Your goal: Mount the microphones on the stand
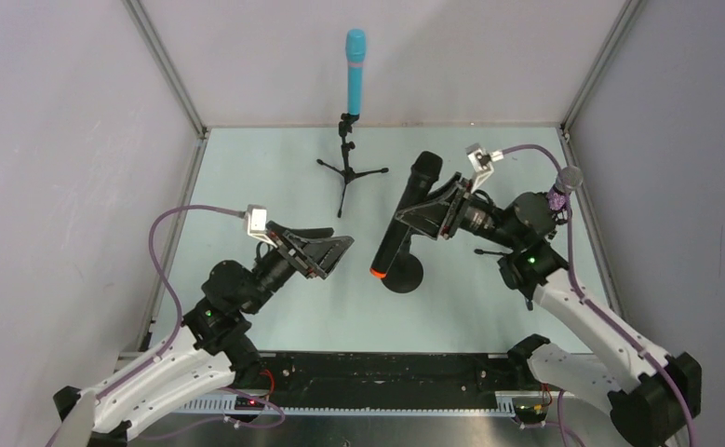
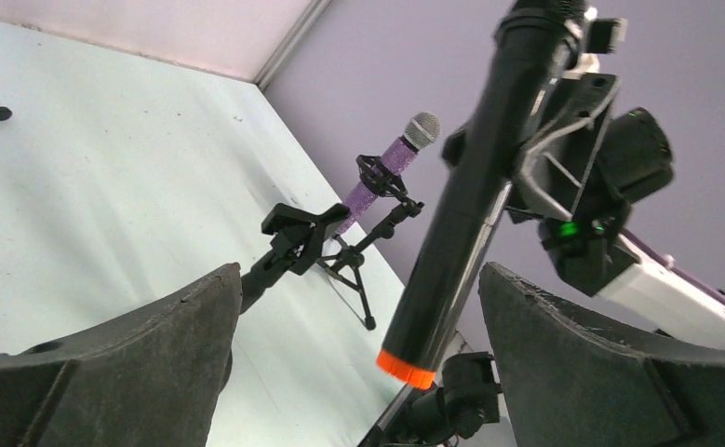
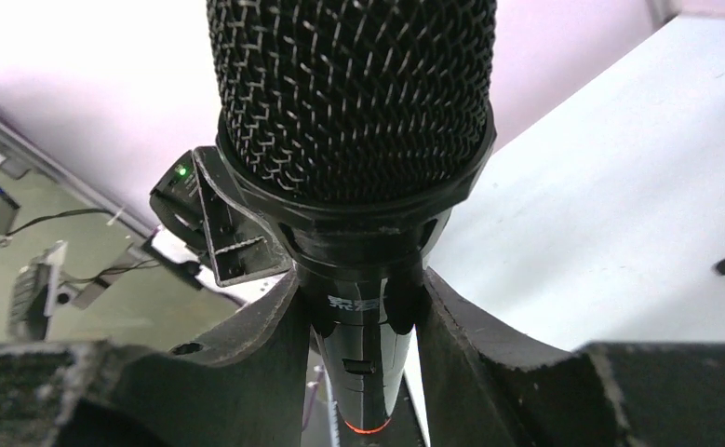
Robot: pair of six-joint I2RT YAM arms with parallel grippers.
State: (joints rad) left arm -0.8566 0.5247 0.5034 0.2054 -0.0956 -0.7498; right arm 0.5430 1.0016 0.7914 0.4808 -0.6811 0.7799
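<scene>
Over the pale green surface (image 1: pixel 275 177), the right arm's fingers (image 1: pixel 425 212) clench the tilted black stick microphone with orange end (image 1: pixel 389 244) above a round black stand base (image 1: pixel 403 273). The left arm's fingers (image 1: pixel 330 253) gape empty. The turquoise-blue microphone (image 1: pixel 355 70) stands upright in a far black tripod stand (image 1: pixel 347 158).

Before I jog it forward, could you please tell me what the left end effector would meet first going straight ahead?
Most likely the black microphone, near its orange end, held by the right end effector; depth is hard to judge.
</scene>
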